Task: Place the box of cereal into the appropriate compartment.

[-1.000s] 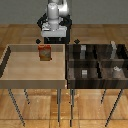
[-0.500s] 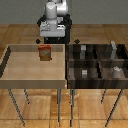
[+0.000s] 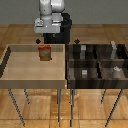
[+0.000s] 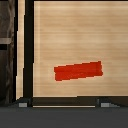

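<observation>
The cereal box (image 3: 45, 52) stands upright in the light wooden tray (image 3: 20, 75), near the tray's far wall and towards the exterior view's right, clear of every wall. Its printed front faces the camera. From the wrist view only its red top (image 4: 78, 71) shows, a narrow strip whose long axis runs roughly along the tray's far wall, slightly tilted from it. The gripper (image 3: 47, 29) hangs above and behind the box, not touching it. Two dark fingertips (image 4: 22, 104) show well apart at the wrist view's edge, so the jaws stand wide with nothing between them. The dark compartment bin (image 3: 95, 80) sits beside the tray, with pale blocks (image 3: 85, 73) inside.
</observation>
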Controlling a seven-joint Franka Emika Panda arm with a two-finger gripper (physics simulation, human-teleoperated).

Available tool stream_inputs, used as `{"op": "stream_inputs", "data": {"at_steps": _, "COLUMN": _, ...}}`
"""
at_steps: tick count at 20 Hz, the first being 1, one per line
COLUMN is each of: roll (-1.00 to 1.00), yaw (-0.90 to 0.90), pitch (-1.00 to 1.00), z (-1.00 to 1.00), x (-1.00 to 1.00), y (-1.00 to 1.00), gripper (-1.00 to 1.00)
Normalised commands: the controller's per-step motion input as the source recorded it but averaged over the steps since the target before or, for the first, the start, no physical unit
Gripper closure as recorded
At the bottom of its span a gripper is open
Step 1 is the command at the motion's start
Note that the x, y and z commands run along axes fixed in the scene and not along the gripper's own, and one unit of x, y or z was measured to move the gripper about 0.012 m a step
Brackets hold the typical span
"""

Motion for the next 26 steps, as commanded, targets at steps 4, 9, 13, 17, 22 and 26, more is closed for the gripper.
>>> {"op": "stream_inputs", "data": {"at_steps": 4, "roll": 0.0, "yaw": 0.0, "pitch": 0.0, "z": 0.0, "x": 0.5, "y": -0.25, "gripper": -1.0}}
{"op": "stream_inputs", "data": {"at_steps": 9, "roll": 0.0, "yaw": 0.0, "pitch": 0.0, "z": 0.0, "x": 0.4, "y": -0.2, "gripper": -1.0}}
{"op": "stream_inputs", "data": {"at_steps": 13, "roll": 0.0, "yaw": 0.0, "pitch": 0.0, "z": -0.25, "x": 0.0, "y": 0.0, "gripper": -1.0}}
{"op": "stream_inputs", "data": {"at_steps": 17, "roll": 0.0, "yaw": 0.0, "pitch": 0.0, "z": 0.0, "x": 0.0, "y": 0.0, "gripper": -1.0}}
{"op": "stream_inputs", "data": {"at_steps": 22, "roll": 0.0, "yaw": 0.0, "pitch": 0.0, "z": 0.0, "x": 0.0, "y": 0.0, "gripper": -1.0}}
{"op": "stream_inputs", "data": {"at_steps": 26, "roll": 0.0, "yaw": 0.0, "pitch": 0.0, "z": 0.25, "x": 0.0, "y": 0.0, "gripper": -1.0}}
